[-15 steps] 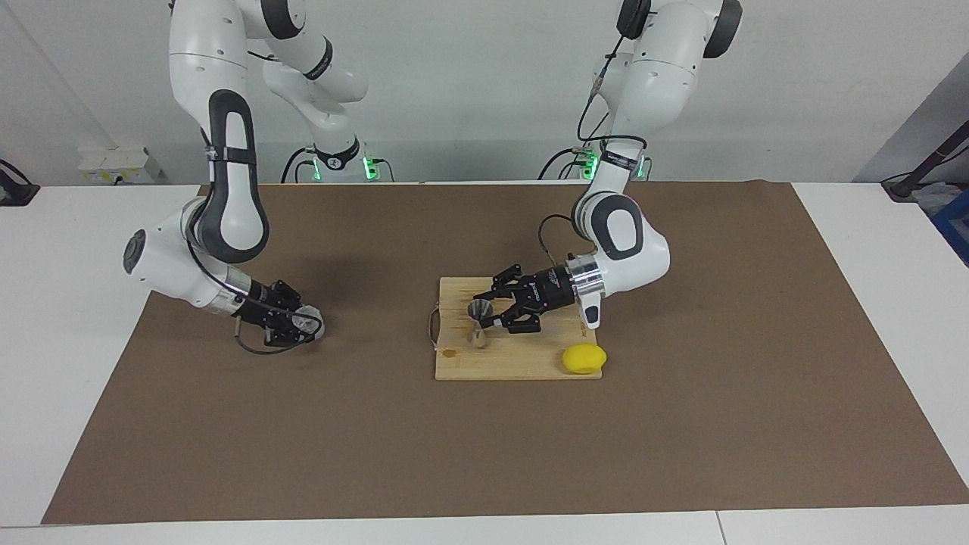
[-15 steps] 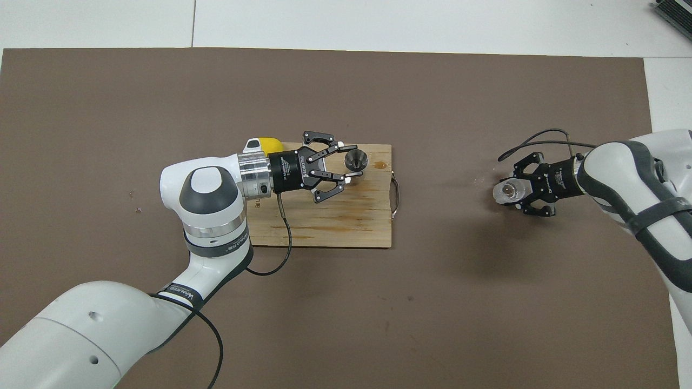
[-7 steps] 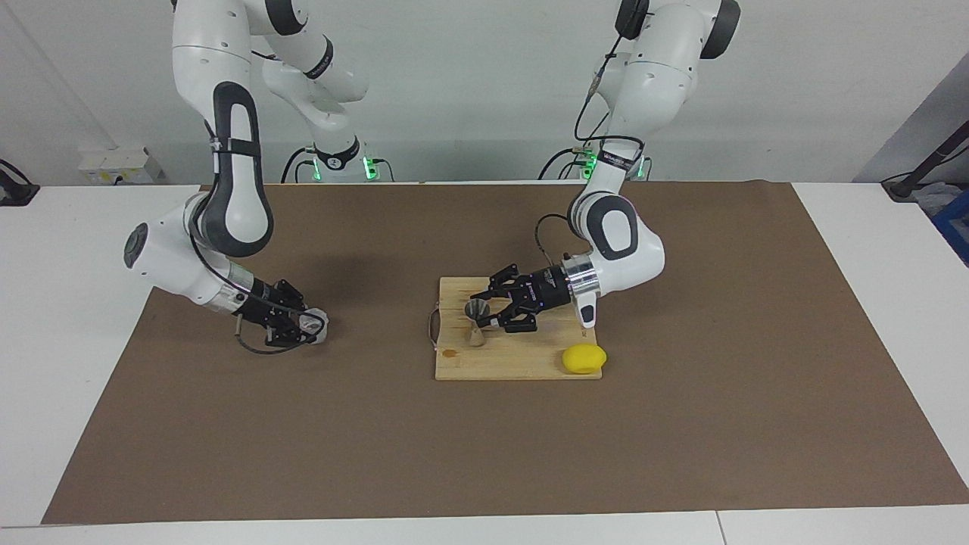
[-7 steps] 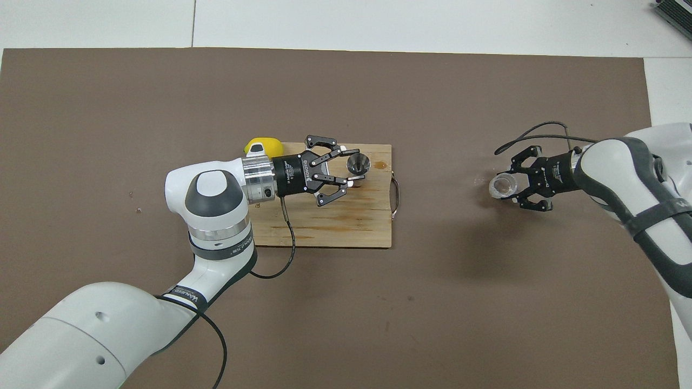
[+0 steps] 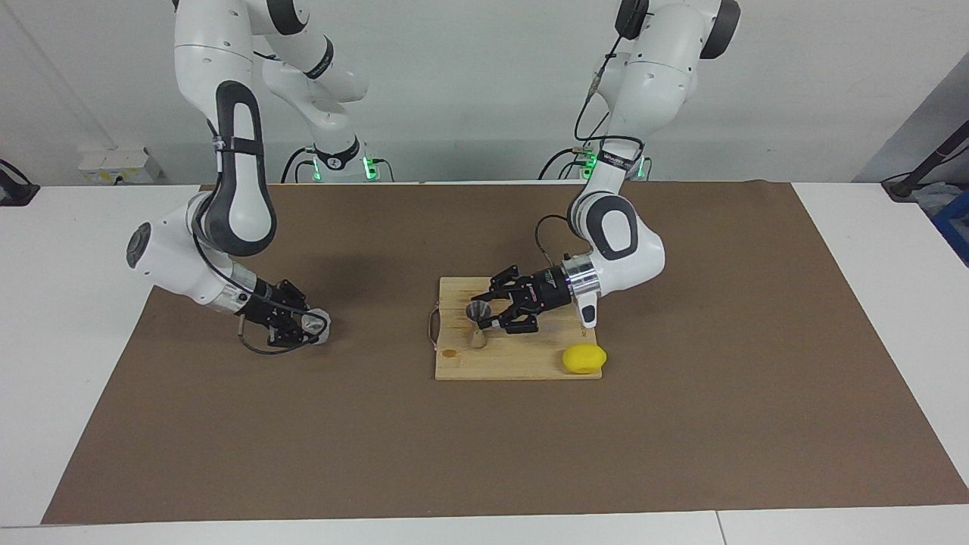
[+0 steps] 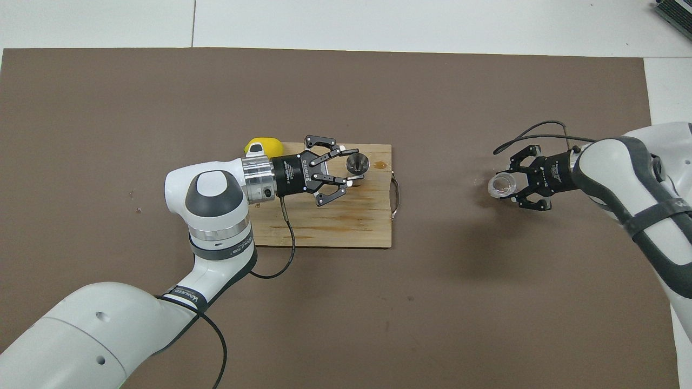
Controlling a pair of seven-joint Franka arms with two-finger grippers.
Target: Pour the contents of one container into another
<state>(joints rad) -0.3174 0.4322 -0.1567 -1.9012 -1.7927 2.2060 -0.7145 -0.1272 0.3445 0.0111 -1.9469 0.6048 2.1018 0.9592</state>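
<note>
My left jaws (image 5: 484,316) are gripping the jigger (image 5: 478,310) above the board (image 5: 515,363); my right jaws (image 6: 508,184) are clamping the cup (image 6: 500,185), its open mouth showing only overhead.

A robotics lab, not a kitchen. Two white articulated robot arms (image 5: 227,151) bolted at the edge of a white table (image 5: 68,250), green status lights glowing at their bases. Plain brown paper sheet (image 5: 681,424) spread over the tabletop as a work surface. Bare pale wall, white power strip (image 5: 113,163) against it, loose black cables (image 5: 564,163) by the arm bases. Props for kitchenware: small pale wooden cutting board (image 5: 515,363), yellow lemon (image 5: 583,359), metal jigger and clear cup.
</note>
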